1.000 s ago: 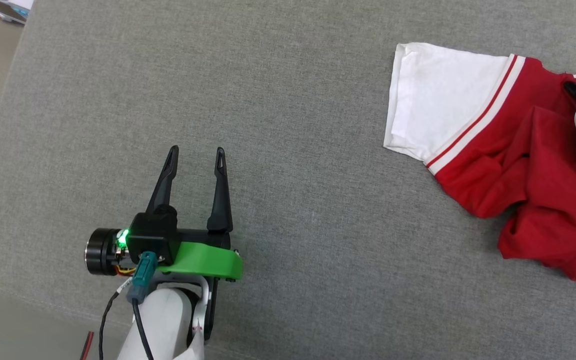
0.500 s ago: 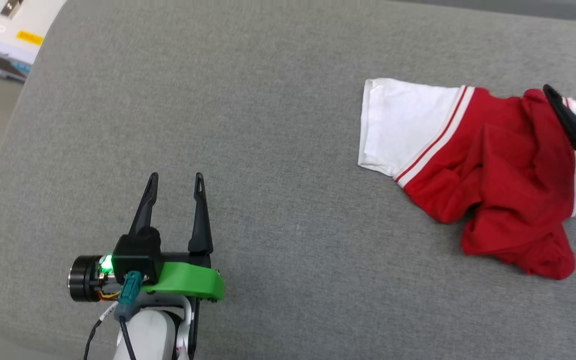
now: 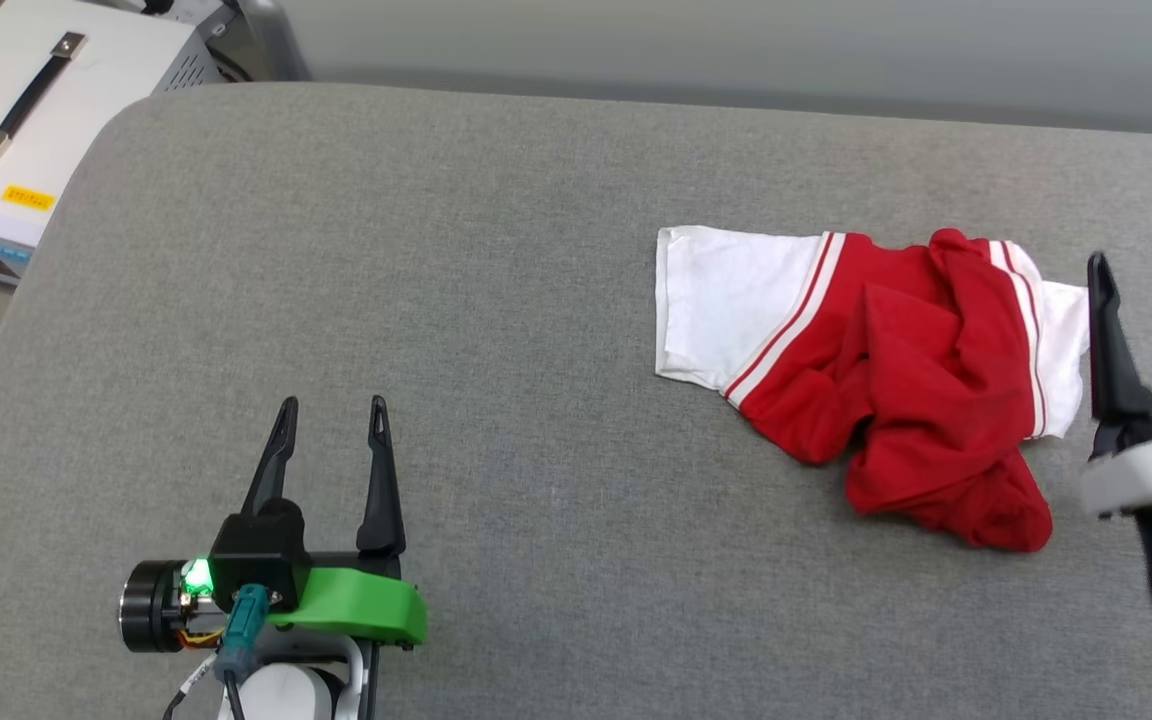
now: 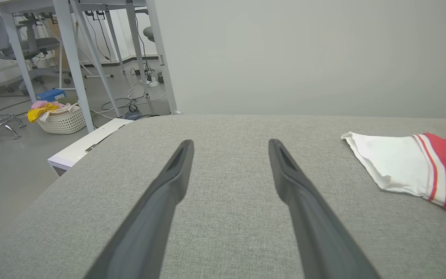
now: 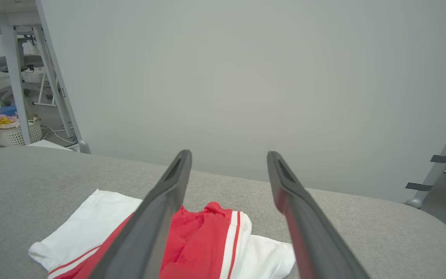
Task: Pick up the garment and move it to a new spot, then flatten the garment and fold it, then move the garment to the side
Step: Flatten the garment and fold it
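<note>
Right hand (image 3: 1143, 257) and left hand (image 3: 331, 402) both wide and empty — garment (image 3: 896, 380) crumpled on the bench (image 3: 536, 250).

The right hand's fingers are spread by the garment's right-side white sleeve and grip nothing. The left hand is well apart from it, over bare grey fabric. The garment lies bunched toward the bench's right side — red body rumpled, one white sleeve flat, pointing left. A white case (image 3: 26, 110) sits beyond the bench's far left corner.
</note>
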Available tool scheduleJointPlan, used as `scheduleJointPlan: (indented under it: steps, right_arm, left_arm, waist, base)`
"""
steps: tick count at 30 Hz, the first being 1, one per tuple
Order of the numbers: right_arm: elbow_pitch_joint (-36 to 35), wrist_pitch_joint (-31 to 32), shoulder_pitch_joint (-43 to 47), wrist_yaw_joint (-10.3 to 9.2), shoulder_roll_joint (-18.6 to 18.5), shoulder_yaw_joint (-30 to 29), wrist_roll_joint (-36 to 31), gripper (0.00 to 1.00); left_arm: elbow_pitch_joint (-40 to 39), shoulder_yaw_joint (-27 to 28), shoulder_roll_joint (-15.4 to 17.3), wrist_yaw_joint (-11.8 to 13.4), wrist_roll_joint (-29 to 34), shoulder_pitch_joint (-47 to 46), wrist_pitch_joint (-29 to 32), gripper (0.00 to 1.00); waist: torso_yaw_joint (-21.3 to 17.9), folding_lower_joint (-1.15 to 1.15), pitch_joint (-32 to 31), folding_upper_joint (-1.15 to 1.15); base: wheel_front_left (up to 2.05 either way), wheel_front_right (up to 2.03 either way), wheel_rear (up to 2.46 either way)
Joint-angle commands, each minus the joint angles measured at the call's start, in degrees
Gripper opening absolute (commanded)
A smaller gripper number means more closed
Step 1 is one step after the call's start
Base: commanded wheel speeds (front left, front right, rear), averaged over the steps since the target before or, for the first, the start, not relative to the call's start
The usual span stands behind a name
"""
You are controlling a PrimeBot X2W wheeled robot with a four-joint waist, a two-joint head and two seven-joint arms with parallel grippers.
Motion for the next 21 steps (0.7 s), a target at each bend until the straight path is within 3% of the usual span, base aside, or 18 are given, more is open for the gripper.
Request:
scheduleJointPlan:
  steps: [1,7,13,18,21]
  right_arm:
    - [-2.2,-0.5,2.5,-0.03,2.2,-1.4,-1.3,1.0]
    - [-9.1,-0.5,10.2,-0.03,8.3,-4.1,-4.9,1.0]
    - [-12.3,-0.5,12.1,-0.03,9.4,-2.3,-5.6,1.0]
    - [-13.8,-0.5,10.9,-0.03,8.8,-0.4,-6.2,1.0]
    - [-14.4,-0.5,9.6,-0.03,8.6,0.6,-6.3,1.0]
  left_arm:
    - [-0.2,0.3,0.1,-0.4,0.5,0.6,-0.3,1.0]
    - [1.4,0.9,1.2,-3.9,-0.9,-1.9,-0.3,1.0]
    - [8.2,-1.0,4.8,-9.3,-2.1,-13.0,0.0,1.0]
    - [13.7,-6.2,8.9,-11.3,-6.4,-26.3,7.7,1.0]
    - [15.1,-12.8,11.6,-11.4,-12.7,-34.3,14.8,1.0]
  waist:
    - [-0.7,0.0,-0.9,0.0]
    - [-1.7,0.0,-1.0,0.0]
    - [-4.9,0.0,0.7,0.0]
    - [-8.4,0.0,3.6,0.0]
    - [-10.1,0.0,5.8,0.0]
  base:
    - [0.0,0.0,0.0]
    - [0.0,0.0,0.0]
    - [0.0,0.0,0.0]
    - [0.0,0.0,0.0]
    - [0.0,0.0,0.0]
